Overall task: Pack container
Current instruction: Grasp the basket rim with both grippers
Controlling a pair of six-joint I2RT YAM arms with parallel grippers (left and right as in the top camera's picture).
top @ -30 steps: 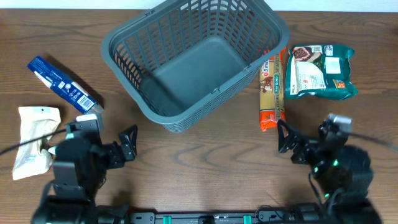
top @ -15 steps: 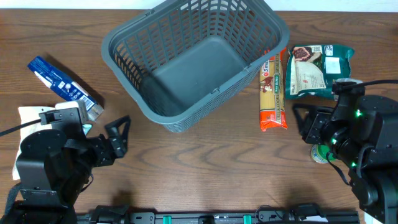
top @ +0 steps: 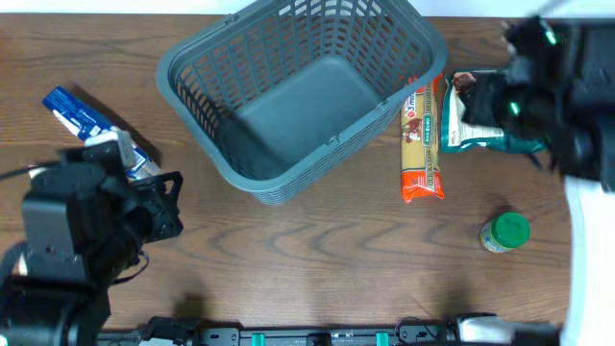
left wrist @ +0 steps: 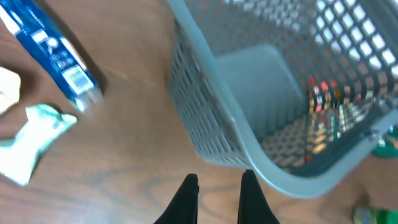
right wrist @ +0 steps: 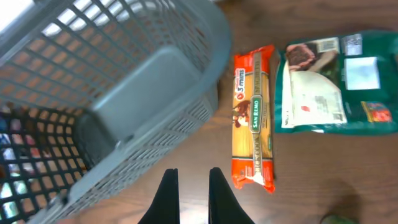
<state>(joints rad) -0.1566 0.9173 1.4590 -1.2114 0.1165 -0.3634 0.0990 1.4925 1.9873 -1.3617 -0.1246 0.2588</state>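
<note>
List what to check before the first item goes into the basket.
1. Container upright, floor bare: ok.
2. Left gripper and right gripper holding nothing: ok.
3. Jaws open for a pick: not ok, both shut.
4. Pasta packet lying flat: ok.
5. Pasta packet clear of the container wall: cannot tell.
6. Green-lidded jar apart from other items: ok.
</note>
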